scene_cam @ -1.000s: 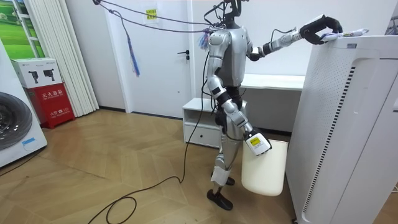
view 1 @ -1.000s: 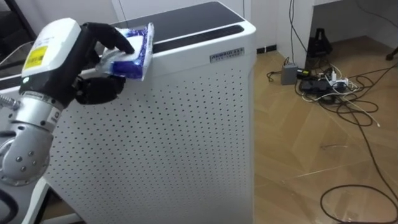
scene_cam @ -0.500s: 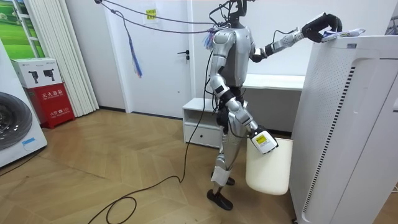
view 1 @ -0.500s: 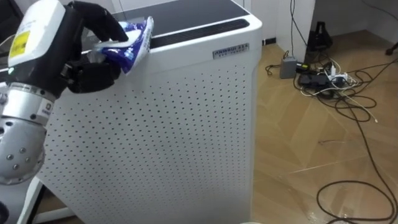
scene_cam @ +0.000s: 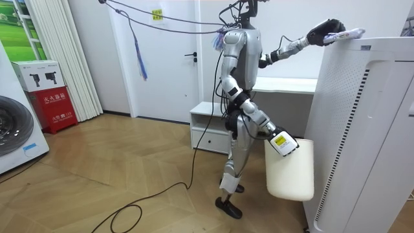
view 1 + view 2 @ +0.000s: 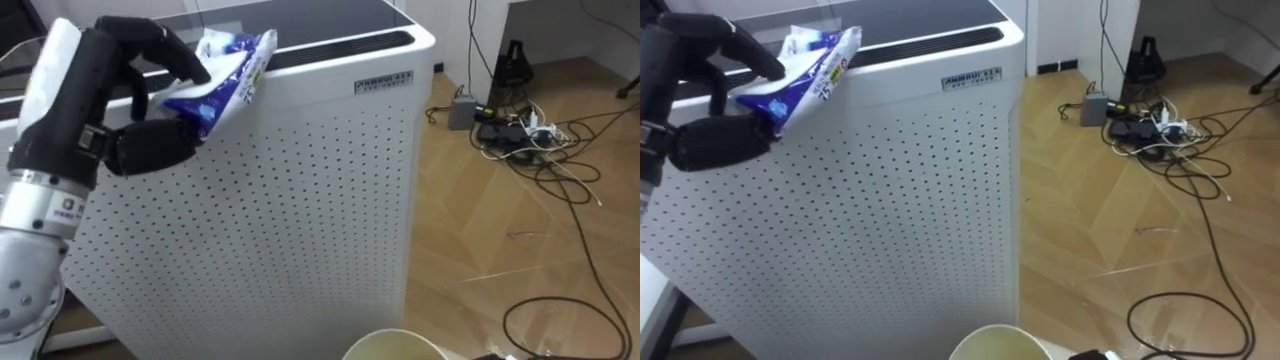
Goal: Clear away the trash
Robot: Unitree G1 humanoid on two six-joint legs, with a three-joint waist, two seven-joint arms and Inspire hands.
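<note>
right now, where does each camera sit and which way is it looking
left eye view: on the head, facing down at the white purifier; left hand grips a blue packet.
right eye view: just beside it, same aim, same hand.
room view: off in the room, whole robot side-on, bin by its right arm.
shared: all three catch hand, packet and purifier.

Wood floor (image 5: pixel 97 175), white door (image 5: pixel 174 77), perhaps a desk (image 5: pixel 288 85)
</note>
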